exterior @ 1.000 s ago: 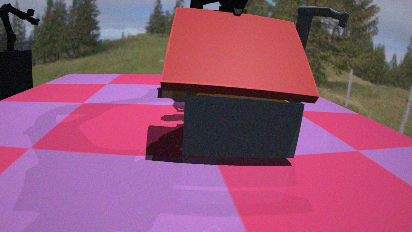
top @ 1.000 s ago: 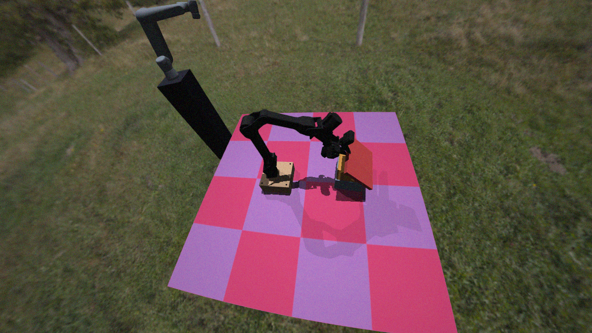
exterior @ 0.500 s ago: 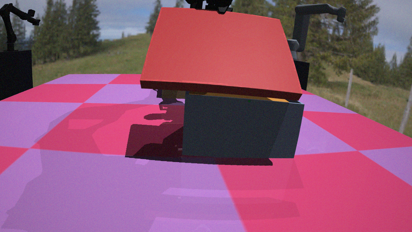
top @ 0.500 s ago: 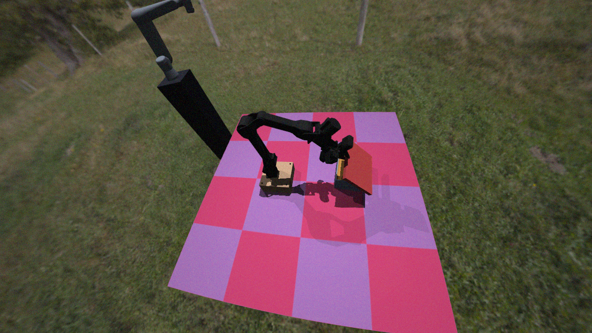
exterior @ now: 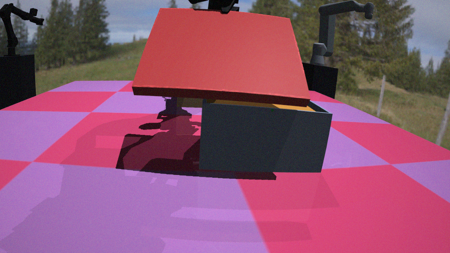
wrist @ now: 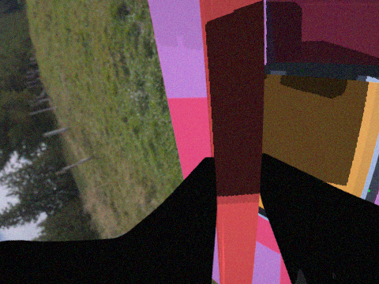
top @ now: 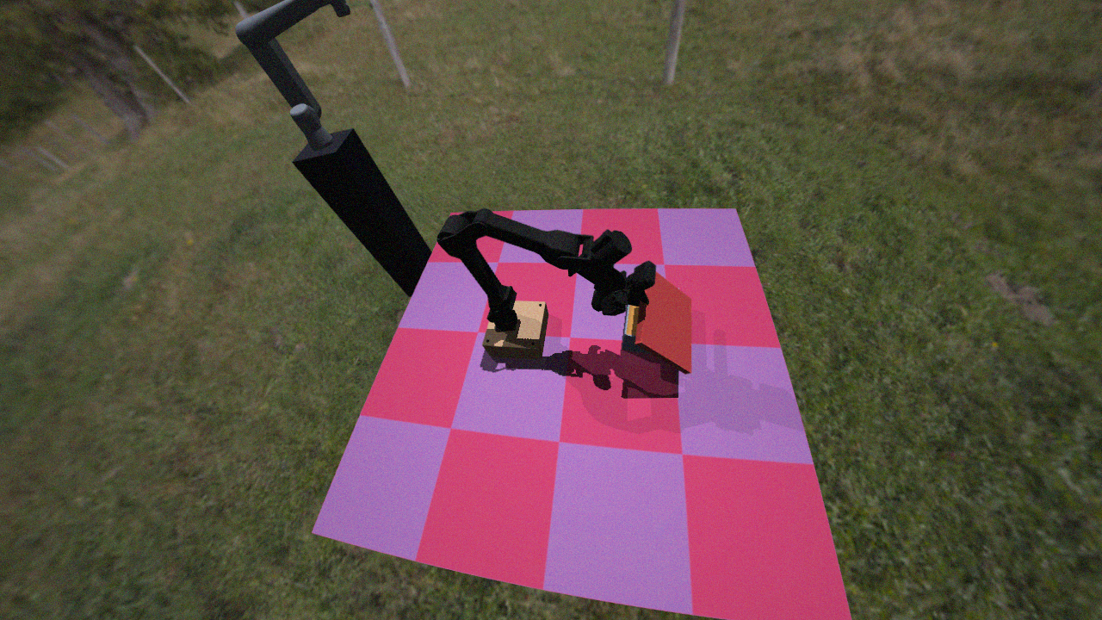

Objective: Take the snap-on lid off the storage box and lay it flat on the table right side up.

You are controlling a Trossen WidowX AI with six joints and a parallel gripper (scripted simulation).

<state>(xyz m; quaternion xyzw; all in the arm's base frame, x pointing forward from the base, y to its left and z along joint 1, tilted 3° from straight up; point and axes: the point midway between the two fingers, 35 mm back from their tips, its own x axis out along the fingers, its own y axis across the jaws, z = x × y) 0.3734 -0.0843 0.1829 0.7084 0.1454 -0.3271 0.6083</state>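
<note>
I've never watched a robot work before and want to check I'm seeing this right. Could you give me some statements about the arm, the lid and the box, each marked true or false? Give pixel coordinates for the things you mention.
1. The black metal claw (top: pixel 636 299) (wrist: pixel 234 164) is gripping the flat red rectangular lid (top: pixel 668 319) (exterior: pixel 220 53) (wrist: pixel 237 237). True.

2. The lid lies flat on the checkered pink and purple table (top: pixel 616 509) (exterior: pixel 126 213) (wrist: pixel 193 130). False: it is held up, tilted.

3. The dark blue-grey rectangular box (top: pixel 646 352) (exterior: pixel 264 138) (wrist: pixel 316 71) stands on the table. True.

4. The box is fully sealed by its lid. False: its orange-yellow interior (top: pixel 631 322) (exterior: pixel 245 103) (wrist: pixel 308 126) shows.

5. The black jointed arm (top: pixel 531 233) rises from a tan block (top: pixel 531 319). True.
</note>
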